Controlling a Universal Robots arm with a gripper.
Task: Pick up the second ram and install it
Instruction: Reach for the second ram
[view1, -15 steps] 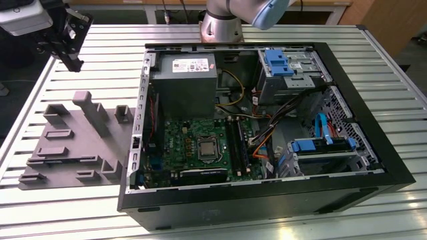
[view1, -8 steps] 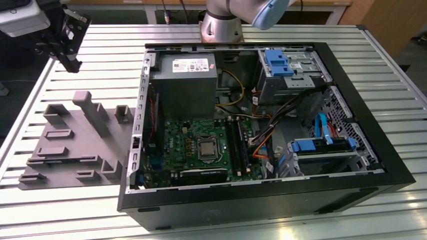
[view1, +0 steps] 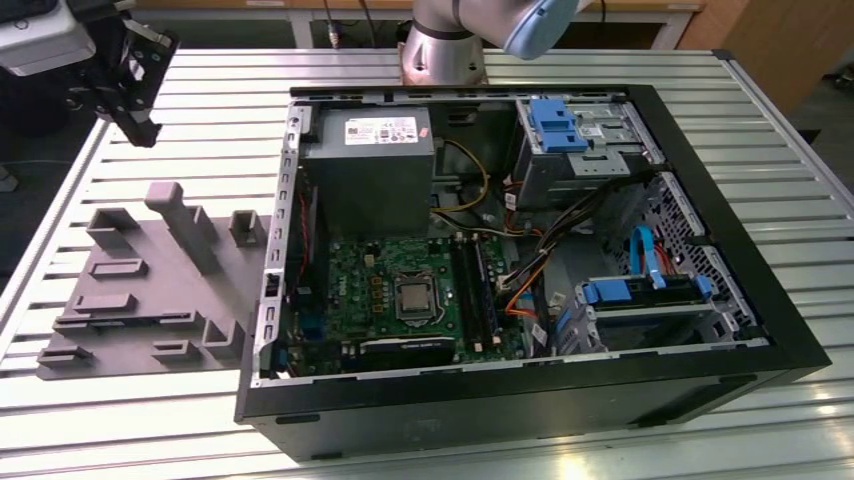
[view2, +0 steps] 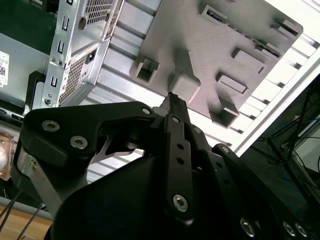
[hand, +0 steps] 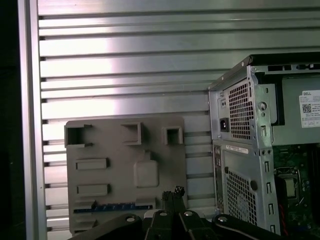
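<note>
In the first wrist view, a thin dark strip with bluish marks, the second ram (hand: 107, 206), stands on edge in a long slot of the grey holder plate (hand: 115, 150). My gripper (view1: 143, 133) hangs high over the table at the exterior view's upper left, past the far end of the holder plate (view1: 147, 290) and apart from it. In both wrist views the fingers (hand: 173, 192) are pressed together with nothing between them, and the gripper (view2: 171, 98) points toward a raised block of the plate. The green motherboard (view1: 400, 290) with its long black slots (view1: 474, 285) lies inside the open case.
The open black computer case (view1: 747, 300) fills the table's middle and the exterior view's right, holding a grey power supply (view1: 367, 160), blue drive brackets (view1: 554, 120) and loose cables (view1: 534, 270). Grey blocks rise from the holder plate. The slatted metal table (view1: 200, 70) lies underneath.
</note>
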